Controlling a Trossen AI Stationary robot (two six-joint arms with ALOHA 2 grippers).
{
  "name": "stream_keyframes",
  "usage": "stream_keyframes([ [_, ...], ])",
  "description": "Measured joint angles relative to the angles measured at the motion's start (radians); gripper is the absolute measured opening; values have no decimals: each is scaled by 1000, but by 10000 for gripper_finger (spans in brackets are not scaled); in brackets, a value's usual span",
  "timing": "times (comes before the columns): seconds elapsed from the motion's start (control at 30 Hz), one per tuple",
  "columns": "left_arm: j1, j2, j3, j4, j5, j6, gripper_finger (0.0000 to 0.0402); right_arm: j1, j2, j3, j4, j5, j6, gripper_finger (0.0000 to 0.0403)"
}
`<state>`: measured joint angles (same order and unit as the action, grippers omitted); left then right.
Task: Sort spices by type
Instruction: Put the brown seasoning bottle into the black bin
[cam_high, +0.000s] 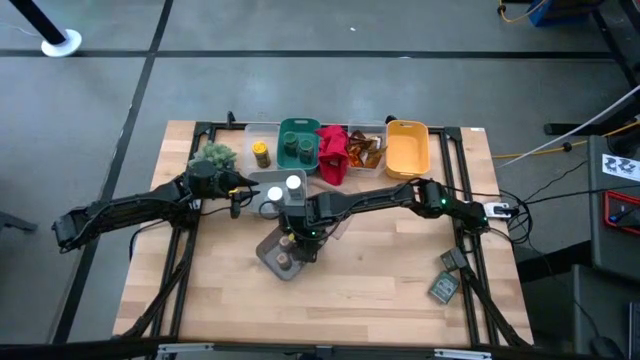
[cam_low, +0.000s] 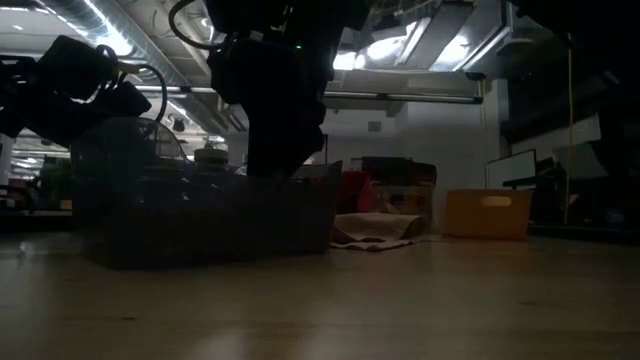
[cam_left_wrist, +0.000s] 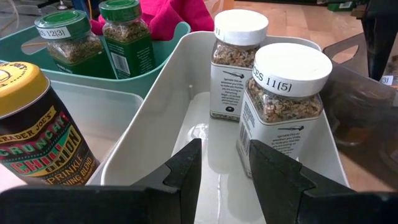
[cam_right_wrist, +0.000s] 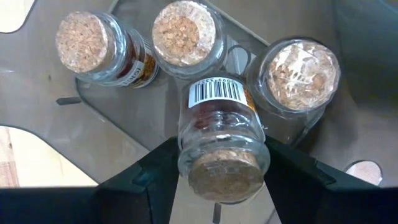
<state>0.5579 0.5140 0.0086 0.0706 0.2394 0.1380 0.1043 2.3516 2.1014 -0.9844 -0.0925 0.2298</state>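
The cork-stoppered glass jar (cam_right_wrist: 222, 140) is round and clear, with a barcode label on its side and a rough tan cork. It sits clamped between the two dark fingers of the right pincer (cam_right_wrist: 221, 180), directly over the smoky translucent bin (cam_high: 270, 255) at the bench (cam_high: 380, 290) centre. Three more cork-topped jars (cam_right_wrist: 186, 31) stand upright inside this bin, just beside the held jar.

The left pincer (cam_left_wrist: 225, 177) hovers with its fingers narrowly apart, holding nothing, over the smooth white tub (cam_left_wrist: 155, 124) further back. Two square jars with flat white lids (cam_left_wrist: 292, 62) stand in that tub, a small gap apart. A yellow-lidded tin (cam_left_wrist: 34, 124) stands to the left, cut off at the edge. Two green-lidded jars (cam_left_wrist: 121, 12) occupy the teal tub (cam_left_wrist: 37, 46).

In the low view the bin contents are too dark to distinguish.
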Motion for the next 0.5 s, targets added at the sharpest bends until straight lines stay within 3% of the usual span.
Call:
stream_keyframes([
  [0.5,0,0,0,3,0,-25,127,0,0,0,-5,14,6,214],
])
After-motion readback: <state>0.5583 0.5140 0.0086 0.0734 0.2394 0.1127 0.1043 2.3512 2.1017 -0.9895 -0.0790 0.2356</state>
